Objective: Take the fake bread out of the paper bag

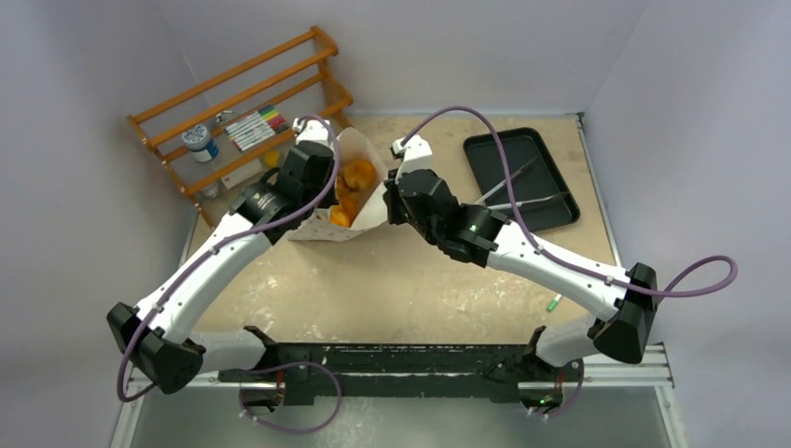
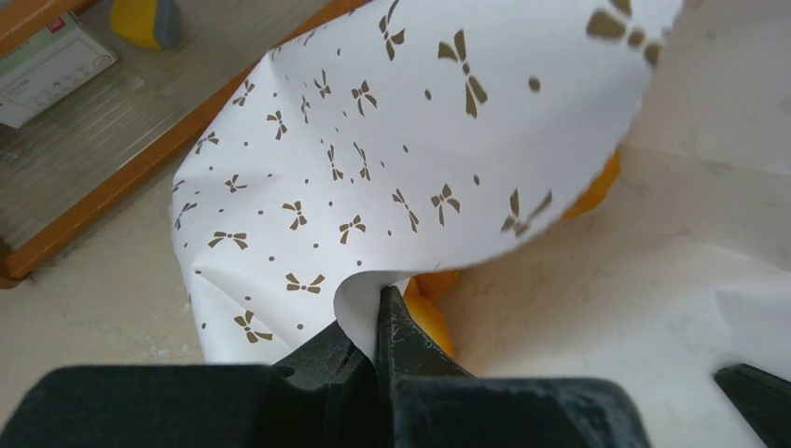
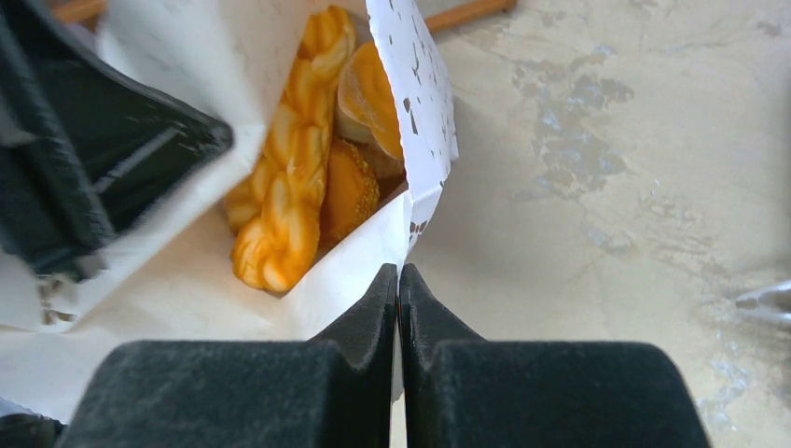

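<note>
Bread [image 3: 289, 187] lies inside the paper bag [image 1: 366, 207], at the far middle of the desk [image 1: 392, 289], orange pieces piled in the open mouth. Your left pincer [image 2: 378, 308] is clamped on the bag's left rim and your right pincer [image 3: 398, 280] is closed on the right rim, so the mouth is spread between them. The braided loaf runs near to far, lengthwise away from your right pincer and just to its left. Both arms are about equally close, but neither is free. I judge you must release one rim before reaching in.
</note>
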